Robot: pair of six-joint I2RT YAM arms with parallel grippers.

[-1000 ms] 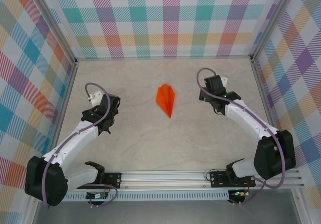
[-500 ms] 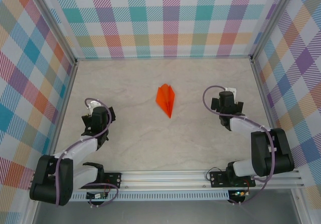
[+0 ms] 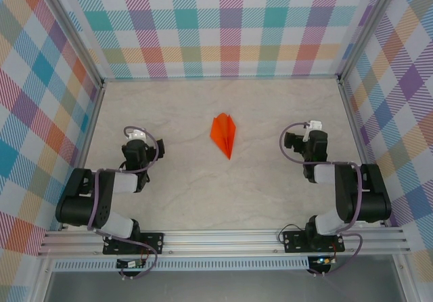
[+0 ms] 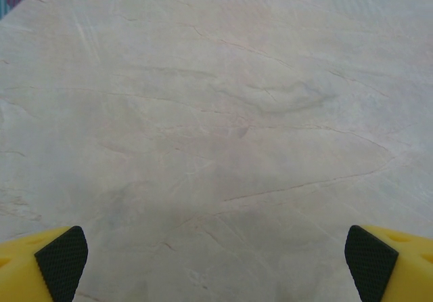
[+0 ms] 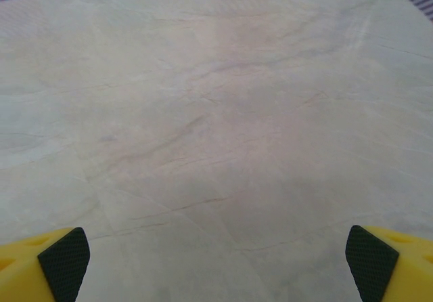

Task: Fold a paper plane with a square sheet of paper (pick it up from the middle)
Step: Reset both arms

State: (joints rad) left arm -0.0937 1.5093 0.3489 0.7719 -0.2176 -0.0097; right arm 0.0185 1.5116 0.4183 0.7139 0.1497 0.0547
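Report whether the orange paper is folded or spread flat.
Folded: the orange paper lies on the table as a narrow pointed dart with a centre crease, not a square.

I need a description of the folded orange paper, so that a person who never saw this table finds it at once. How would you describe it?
Look at the pale, marble-patterned table enclosed by checked walls. Near its middle lies the paper plane, flat on the surface, with its sharp tip pointing toward the near edge. It is the only orange thing there, a narrow pointed dart with a centre crease.
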